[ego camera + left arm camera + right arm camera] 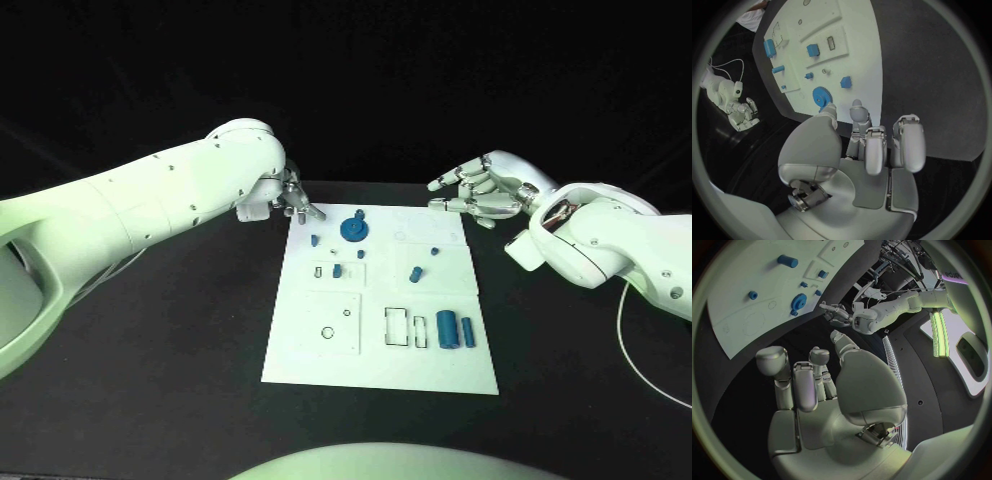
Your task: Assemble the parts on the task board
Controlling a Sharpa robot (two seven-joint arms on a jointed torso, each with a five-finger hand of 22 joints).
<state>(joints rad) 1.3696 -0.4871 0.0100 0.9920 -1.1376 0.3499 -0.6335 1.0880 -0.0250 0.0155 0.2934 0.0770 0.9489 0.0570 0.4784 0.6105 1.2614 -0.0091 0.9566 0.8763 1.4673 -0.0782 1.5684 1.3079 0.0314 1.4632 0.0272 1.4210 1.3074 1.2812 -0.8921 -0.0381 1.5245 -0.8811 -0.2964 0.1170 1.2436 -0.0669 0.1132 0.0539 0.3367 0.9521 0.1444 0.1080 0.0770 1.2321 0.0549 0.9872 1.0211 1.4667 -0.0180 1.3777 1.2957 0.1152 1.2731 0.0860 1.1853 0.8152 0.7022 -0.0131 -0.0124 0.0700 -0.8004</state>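
Note:
The white task board (325,345) lies in the middle of the table. A blue gear (353,230) sits near its far edge, with a small blue block (316,240) just left of it. Two blue cylinders (456,329) lie at the near right, and small blue pieces (415,272) stand mid-board. My left hand (289,200) hovers over the far left corner, fingers apart and holding nothing; the gear (822,95) lies just past its fingertips (857,107). My right hand (480,190) hangs beyond the far right corner, loosely curled, holding nothing. The right wrist view shows this hand (817,385) off the board (736,315).
Black table (173,330) surrounds the board on all sides. A thin white cable (627,330) runs along the right arm. Outlined slots (405,327) mark the near half of the board.

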